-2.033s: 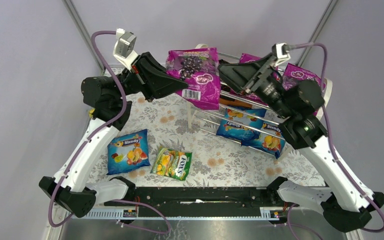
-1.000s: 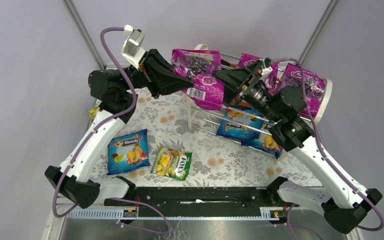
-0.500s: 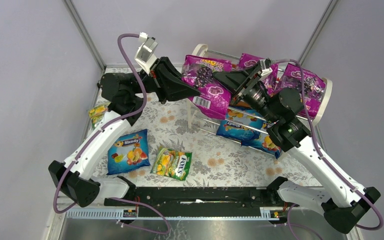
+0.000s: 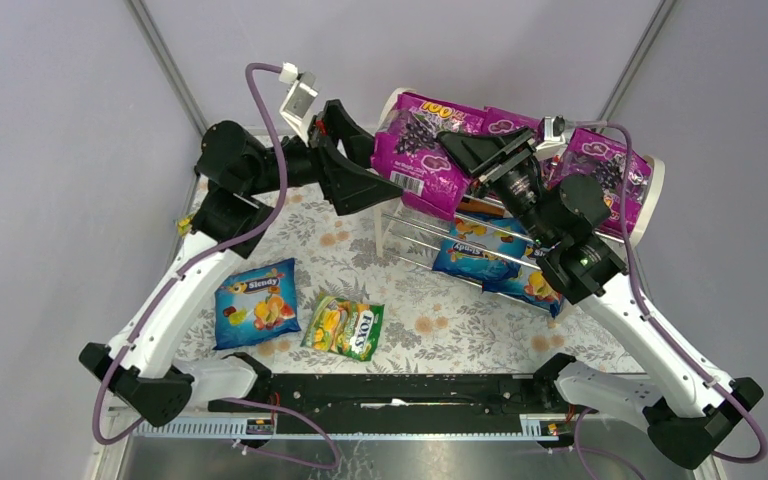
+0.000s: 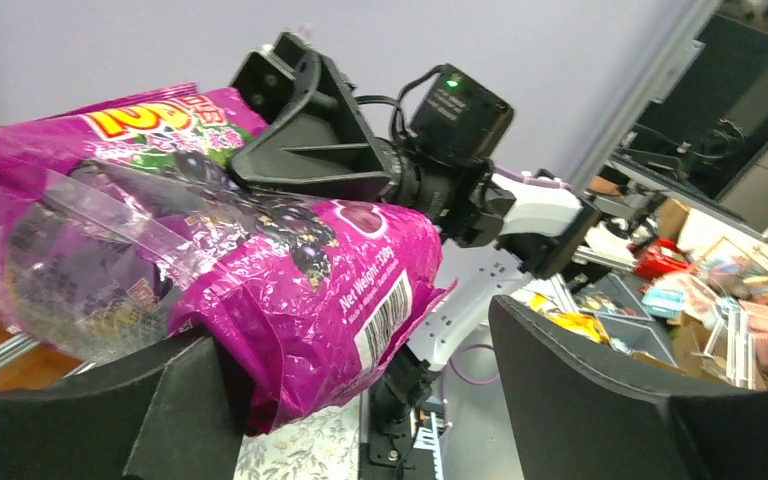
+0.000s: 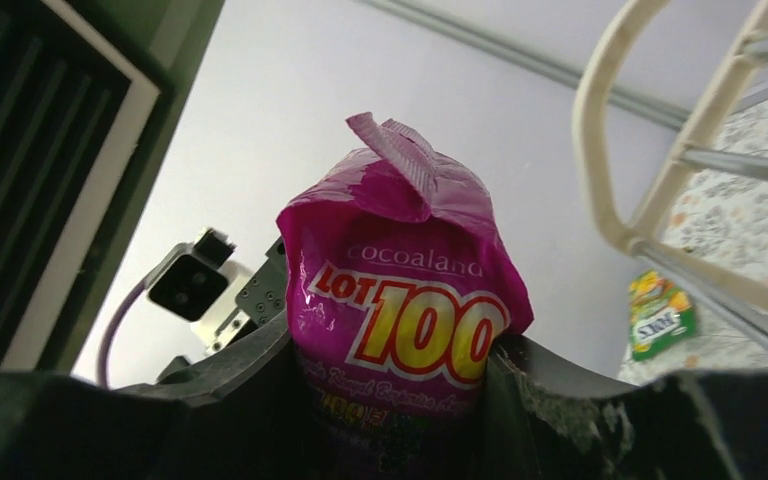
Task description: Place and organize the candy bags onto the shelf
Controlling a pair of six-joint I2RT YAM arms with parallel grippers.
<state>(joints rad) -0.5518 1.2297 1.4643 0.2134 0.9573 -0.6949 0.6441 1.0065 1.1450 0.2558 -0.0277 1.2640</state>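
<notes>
A magenta candy bag (image 4: 422,160) marked "100" lies tilted at the left end of the shelf's (image 4: 648,205) top tier. My right gripper (image 4: 463,150) is shut on it, and in the right wrist view both jaws press the sides of the bag (image 6: 400,290). My left gripper (image 4: 378,172) is open at the bag's lower left end. In the left wrist view the bag (image 5: 300,270) leans on one finger while the other stands apart. Two more magenta bags (image 4: 605,170) fill the top tier. Blue Slendy bags (image 4: 480,250) lie on a lower tier.
On the flowered tablecloth lie a blue Slendy bag (image 4: 255,303) and a green-yellow Fox's bag (image 4: 348,327). Another Fox's bag (image 6: 662,315) lies by the left table edge. The black rail (image 4: 390,390) runs along the near edge. Grey walls and frame poles close the back.
The magenta bag has travelled right and down onto the shelf's top tier. My right gripper closed on it. My left gripper opened and let it go.
</notes>
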